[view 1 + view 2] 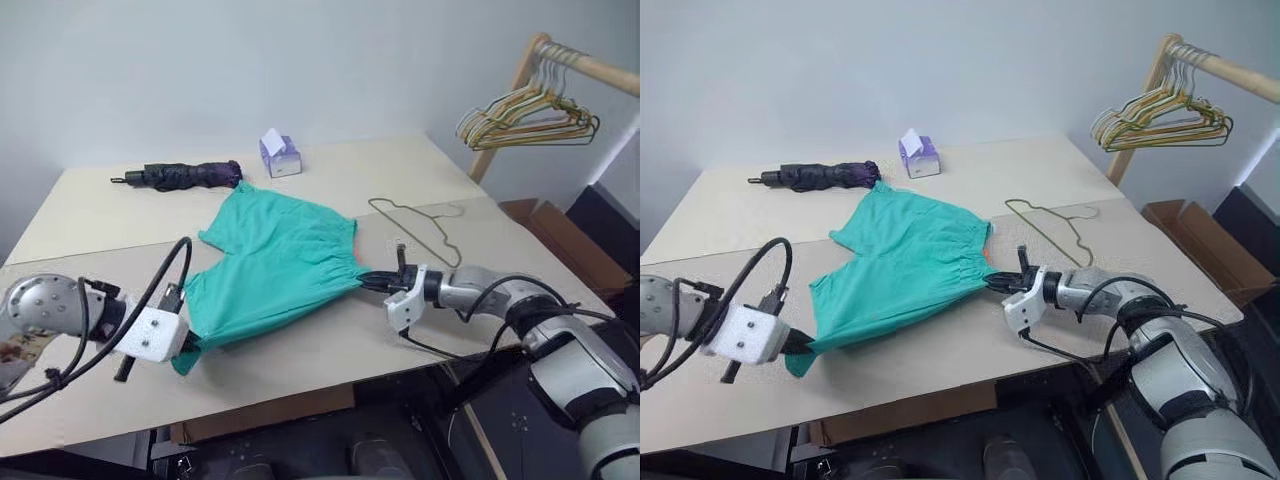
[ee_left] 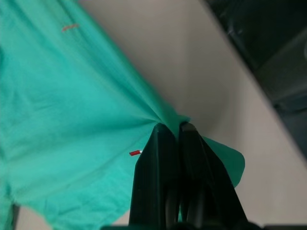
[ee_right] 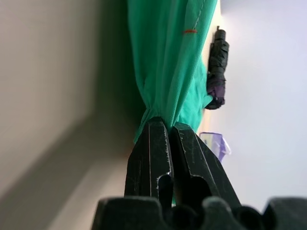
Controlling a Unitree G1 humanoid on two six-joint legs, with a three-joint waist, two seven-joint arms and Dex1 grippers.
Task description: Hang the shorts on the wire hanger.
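Here both pincers are clamped on cloth: the right gripper (image 1: 372,281) has its jaws pinched together on a bunched corner of the shorts' gathered waistband, and the left gripper (image 1: 190,347) is closed on a corner of one leg's hem, near the table's front. The shorts (image 1: 275,265) lie spread on the table (image 1: 400,180) between the two, long axis running from the left gripper up toward the right one, leg ends pointing to the left. The wire hanger (image 1: 420,228) lies flat just beyond the right gripper, hook toward the table's right edge, apart from the fabric; the right arm is plainly the nearer. Hard to read: the wire is thin against the pale top, and its lower bar seems to pass behind the right gripper. Left fingertips are largely buried in cloth from above.
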